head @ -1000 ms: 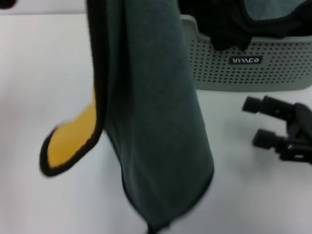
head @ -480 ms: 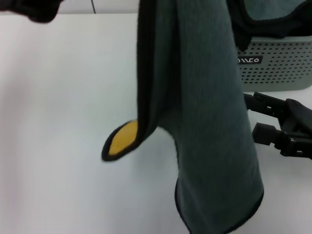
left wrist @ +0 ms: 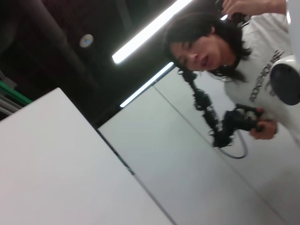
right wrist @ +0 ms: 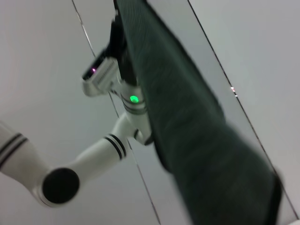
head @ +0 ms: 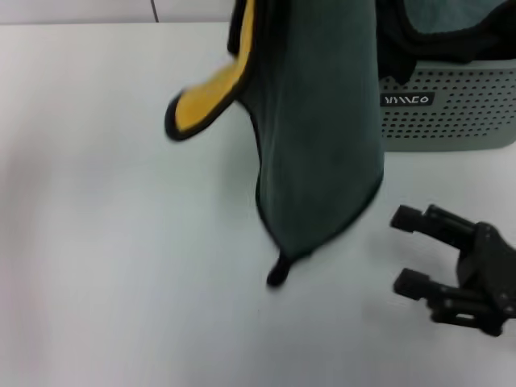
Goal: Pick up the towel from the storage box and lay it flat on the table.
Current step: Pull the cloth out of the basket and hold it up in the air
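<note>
The towel (head: 318, 137) hangs in the air over the table (head: 97, 258), dark grey-teal face toward me, one yellow corner (head: 201, 101) flipped out to the left. Its lowest tip hovers just above the tabletop. The top of the cloth runs out of the head view. In the right wrist view the towel (right wrist: 197, 140) hangs from my left gripper (right wrist: 120, 40), which is shut on its upper edge. My right gripper (head: 409, 250) stands open and empty low over the table, right of the towel. The storage box (head: 459, 121) sits at the back right.
A black cloth (head: 403, 48) and a grey one (head: 451, 16) drape over the box's rim, above its black label (head: 406, 100). The left wrist view shows only a ceiling light, a white panel and a person holding a handheld device.
The towel has risen and swung, its lower tip lifting and the yellow corner flipping up to the left. My right gripper has dropped toward the table's front.
</note>
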Available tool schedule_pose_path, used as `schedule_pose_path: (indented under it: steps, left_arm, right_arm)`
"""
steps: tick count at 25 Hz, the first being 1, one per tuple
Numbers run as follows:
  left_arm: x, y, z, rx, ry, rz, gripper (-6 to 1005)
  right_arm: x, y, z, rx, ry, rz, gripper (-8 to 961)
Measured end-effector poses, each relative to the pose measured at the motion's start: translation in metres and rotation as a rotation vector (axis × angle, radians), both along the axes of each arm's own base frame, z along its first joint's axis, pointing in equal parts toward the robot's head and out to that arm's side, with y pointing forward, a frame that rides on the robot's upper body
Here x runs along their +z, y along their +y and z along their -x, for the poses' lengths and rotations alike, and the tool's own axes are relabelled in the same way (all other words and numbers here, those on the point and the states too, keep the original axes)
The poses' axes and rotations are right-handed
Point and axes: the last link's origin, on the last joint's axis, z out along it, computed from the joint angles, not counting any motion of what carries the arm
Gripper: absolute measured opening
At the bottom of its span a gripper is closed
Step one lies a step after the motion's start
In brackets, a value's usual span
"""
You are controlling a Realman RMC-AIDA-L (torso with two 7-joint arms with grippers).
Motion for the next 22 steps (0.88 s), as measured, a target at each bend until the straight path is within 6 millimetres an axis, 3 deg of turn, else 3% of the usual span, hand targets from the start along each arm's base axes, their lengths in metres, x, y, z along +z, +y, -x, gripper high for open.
schedule_pose_path:
  steps: [6,12,22]
  left_arm:
    - [-0.001,-0.001,-0.010,-0.026,-0.009,-0.056,31]
    - [-0.001,0.002,-0.017,-0.035,-0.025,-0.099,32]
    - [-0.001,0.001,-0.012,-0.028,-0.029,-0.113,34]
  right_arm:
    - [-0.029,0.009,0.001,-0.088,-0.068,-0.012,780]
    - [-0.031,0.021,0.001,-0.128,-0.088,-0.038,772]
    - [-0.035,0.027,0.010,-0.080,-0.102,-0.012,749]
